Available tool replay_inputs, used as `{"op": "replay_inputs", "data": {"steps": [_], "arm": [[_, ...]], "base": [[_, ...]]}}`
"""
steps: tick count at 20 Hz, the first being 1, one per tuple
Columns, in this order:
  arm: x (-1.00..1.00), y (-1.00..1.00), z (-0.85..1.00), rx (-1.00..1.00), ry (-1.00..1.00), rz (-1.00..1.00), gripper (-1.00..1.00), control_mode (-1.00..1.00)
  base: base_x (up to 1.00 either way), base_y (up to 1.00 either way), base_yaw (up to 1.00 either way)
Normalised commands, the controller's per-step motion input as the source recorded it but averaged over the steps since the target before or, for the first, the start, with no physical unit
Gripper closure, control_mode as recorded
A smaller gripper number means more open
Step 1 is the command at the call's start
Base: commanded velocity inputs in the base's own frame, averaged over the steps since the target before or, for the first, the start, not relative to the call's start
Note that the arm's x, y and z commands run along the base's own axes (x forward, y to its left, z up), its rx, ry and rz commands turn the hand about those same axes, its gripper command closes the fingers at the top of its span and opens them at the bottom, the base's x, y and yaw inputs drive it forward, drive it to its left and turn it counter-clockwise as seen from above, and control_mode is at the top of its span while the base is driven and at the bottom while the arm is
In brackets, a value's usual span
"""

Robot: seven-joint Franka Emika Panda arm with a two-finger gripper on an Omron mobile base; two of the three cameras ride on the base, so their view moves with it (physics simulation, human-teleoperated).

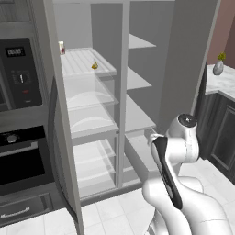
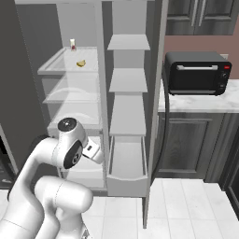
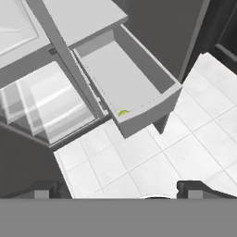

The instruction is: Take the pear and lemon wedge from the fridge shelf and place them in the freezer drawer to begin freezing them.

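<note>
The freezer drawer [image 3: 139, 78] stands pulled out, light grey and shallow, also in the right base view [image 2: 126, 163] at the foot of the fridge's right column. The pear [image 3: 122, 112] lies inside it against the front wall, only its yellow-green top showing. The lemon wedge [image 1: 94, 65] [image 2: 81, 63] rests on the white ribbed fridge shelf [image 1: 78, 62] [image 2: 60, 63] high on the left. My gripper [image 3: 119, 190] hangs open and empty above the floor in front of the drawer, its dark fingertips [image 3: 46, 189] far apart.
A small white jar [image 1: 61, 47] [image 2: 73, 44] stands at the back of the shelf. Clear bins [image 1: 89, 103] sit below it. Grey shelves [image 2: 127, 81] fill the right column. A toaster oven [image 2: 196, 72] is on the right counter, and a wall oven [image 1: 20, 156] is at left.
</note>
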Motion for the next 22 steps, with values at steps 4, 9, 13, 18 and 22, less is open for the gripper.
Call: {"op": "replay_inputs", "data": {"steps": [4, 9, 13, 18, 22], "arm": [[-0.07, 0.26, -0.07, 0.0, 0.05, 0.01, -1.0, 1.0], [0.0, 0.0, 0.0, 0.0, 0.0, 0.0, -1.0, 1.0], [0.0, 0.0, 0.0, 0.0, 0.0, 0.0, -1.0, 1.0], [0.0, 0.0, 0.0, 0.0, 0.0, 0.0, -1.0, 1.0], [0.0, 0.0, 0.0, 0.0, 0.0, 0.0, -1.0, 1.0]], "base": [[0.0, 0.14, 0.02], [0.24, 0.47, 0.2], [0.61, 0.13, 0.32], [0.56, 0.0, 0.33], [0.57, 0.04, 0.28]]}}
